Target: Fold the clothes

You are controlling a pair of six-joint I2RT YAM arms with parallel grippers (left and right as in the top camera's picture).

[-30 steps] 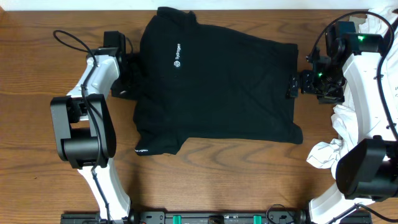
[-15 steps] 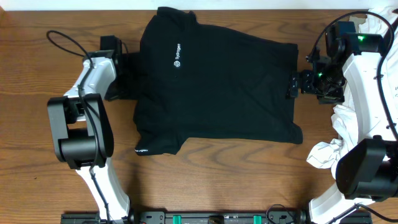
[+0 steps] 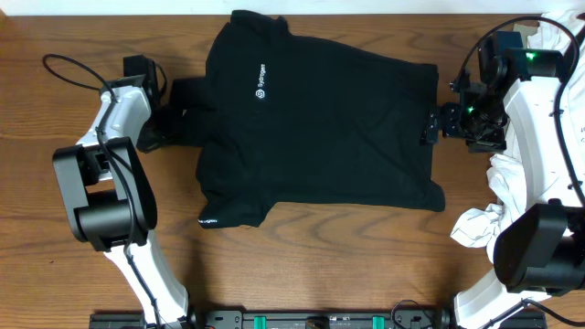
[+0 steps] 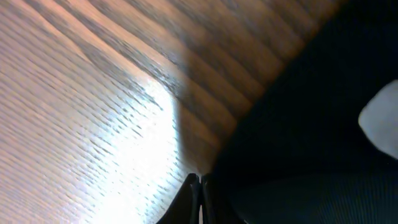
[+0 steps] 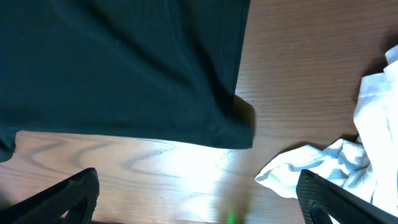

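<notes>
The clothes [image 3: 320,128] are a black T-shirt with small white logo lettering [image 3: 260,80], spread flat across the middle of the wooden table [image 3: 329,265]. One sleeve [image 3: 189,108] sticks out to the left. My left gripper [image 3: 170,124] is at that sleeve's outer edge and is shut on the cloth. In the left wrist view the closed gripper [image 4: 200,184] meets the dark fabric [image 4: 311,124] at its tips. My right gripper [image 3: 430,126] stands open just off the shirt's right edge. In the right wrist view that gripper [image 5: 205,199] has bare wood and a corner of white cloth between its fingers, below the shirt's corner [image 5: 239,134].
A heap of white garments [image 3: 480,224] lies at the right edge beside and under the right forearm, and shows again in the right wrist view [image 5: 323,168]. A black cable [image 3: 64,64] loops off the left arm.
My left arm has moved left, drawing the sleeve out from the shirt's body. The right arm has not moved.
</notes>
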